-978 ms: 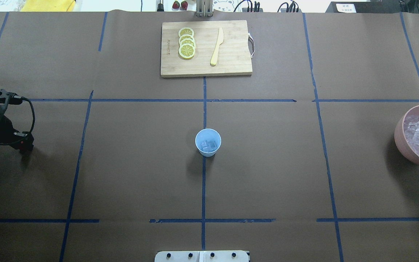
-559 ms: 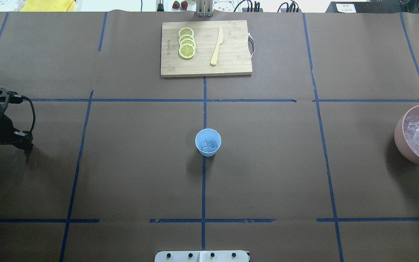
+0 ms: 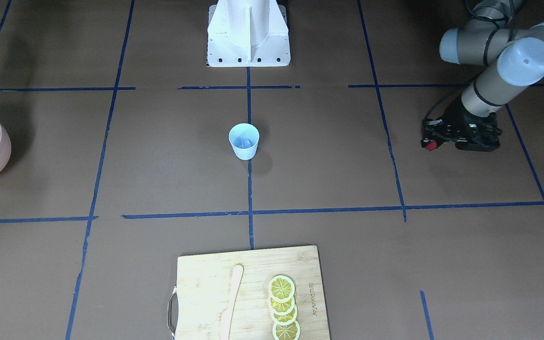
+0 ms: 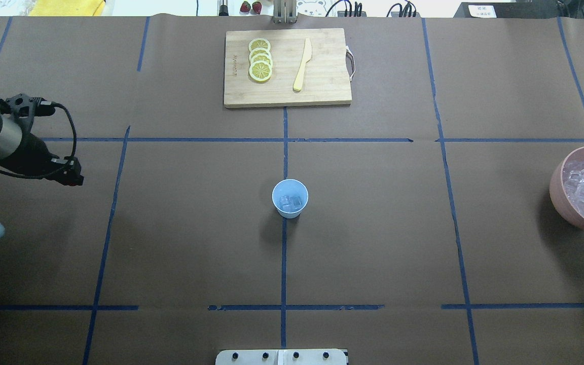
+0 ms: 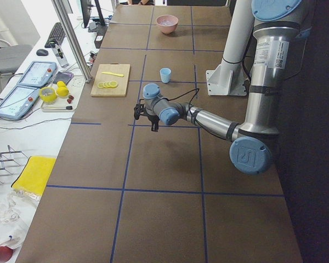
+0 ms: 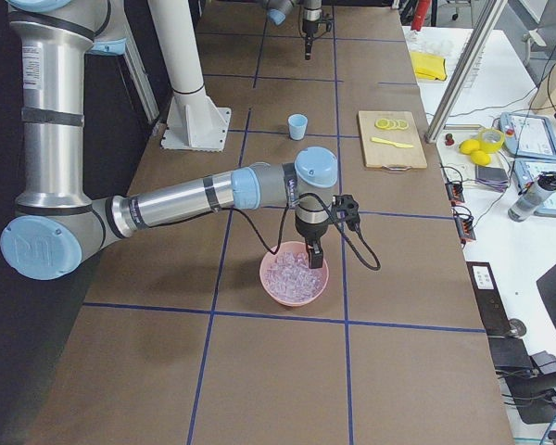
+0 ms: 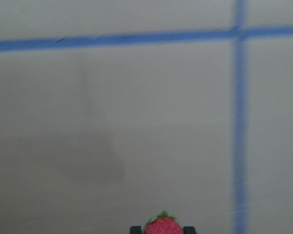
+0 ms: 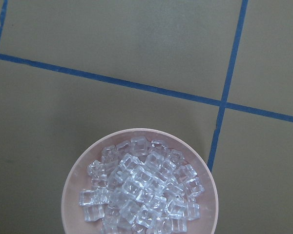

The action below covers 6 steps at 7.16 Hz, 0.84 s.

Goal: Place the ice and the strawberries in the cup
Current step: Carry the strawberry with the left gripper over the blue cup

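Note:
The light blue cup [image 4: 290,197] stands upright at the table's middle with a few ice cubes [image 4: 291,203] inside; it also shows in the front view [image 3: 243,140]. My left gripper [image 4: 71,178] hovers far to the cup's left, shut on a red strawberry [image 7: 163,225] with green leaves. The heap of ice [image 8: 141,190] fills a pink bowl [image 4: 558,175] at the right edge. My right gripper [image 6: 313,260] hangs just above that bowl; I cannot tell whether it is open or shut.
A wooden cutting board [image 4: 322,76] at the far middle carries lemon slices [image 4: 260,60] and a wooden knife [image 4: 302,65]. Two more strawberries [image 4: 250,6] lie beyond the table's far edge. The foot of a white pillar [image 3: 248,33] stands at the near edge.
My left arm has moved toward the far side and to the right, nearer the cup, with the strawberry in its gripper. The cup and the bowl have not moved.

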Tool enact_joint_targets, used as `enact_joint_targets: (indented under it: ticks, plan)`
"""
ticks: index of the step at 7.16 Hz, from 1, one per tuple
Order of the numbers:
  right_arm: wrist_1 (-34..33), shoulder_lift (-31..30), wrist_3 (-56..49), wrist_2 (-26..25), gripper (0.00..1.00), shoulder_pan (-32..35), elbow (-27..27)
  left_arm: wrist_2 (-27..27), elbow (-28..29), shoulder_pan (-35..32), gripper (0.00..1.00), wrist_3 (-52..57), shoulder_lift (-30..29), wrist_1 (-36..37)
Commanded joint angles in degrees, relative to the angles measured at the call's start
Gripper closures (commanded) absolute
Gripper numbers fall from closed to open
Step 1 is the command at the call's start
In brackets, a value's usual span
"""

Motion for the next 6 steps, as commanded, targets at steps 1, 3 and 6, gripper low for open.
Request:
enact_joint_targets:
  ticks: [1, 3, 6]
  plan:
    - [0.14, -0.09, 0.0, 0.03, 0.0, 0.0, 0.01, 0.48, 1.51, 8.65, 1.0, -13.7, -13.13, 0.14]
    - [0.23, -0.27, 0.0, 0.21, 0.0, 0.0, 0.19, 2.83, 7.99, 14.04, 1.0, -26.37, -26.58, 0.14]
    - [0.23, -0.62, 0.0, 0.3, 0.0, 0.0, 1.06, 6.11, 9.17, 16.88, 0.95, -31.08, -32.44, -0.12]
